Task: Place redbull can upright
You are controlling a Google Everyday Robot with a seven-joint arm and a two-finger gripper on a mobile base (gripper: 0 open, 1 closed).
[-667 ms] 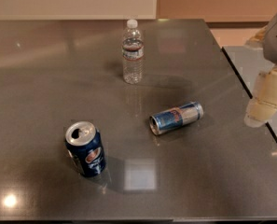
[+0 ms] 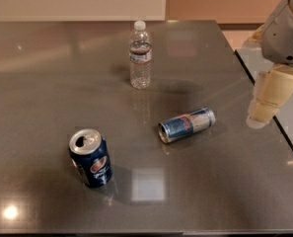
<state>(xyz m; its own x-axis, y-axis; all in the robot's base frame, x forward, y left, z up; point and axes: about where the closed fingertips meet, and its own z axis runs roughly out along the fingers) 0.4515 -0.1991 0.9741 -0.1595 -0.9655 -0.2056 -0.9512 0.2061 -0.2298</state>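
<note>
Redbull can point(image 2: 186, 125) is lying on its side right of ctr on the table point(image 2: 47, 83), gripper point(image 2: 259, 117) hovering at right edge, well apart, open/closed can't tell; prob. approach step, next needing reach across & a grasp.

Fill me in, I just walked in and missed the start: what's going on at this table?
A one-armed robot is meant to stand a redbull can upright. That can lies on its side near the middle of the grey table, and nothing is touching it. The gripper hangs by the table's right edge, to the right of the can and apart from it. A Pepsi can stands upright at the front left, and a water bottle stands at the back. The can has not yet been stood up.
</note>
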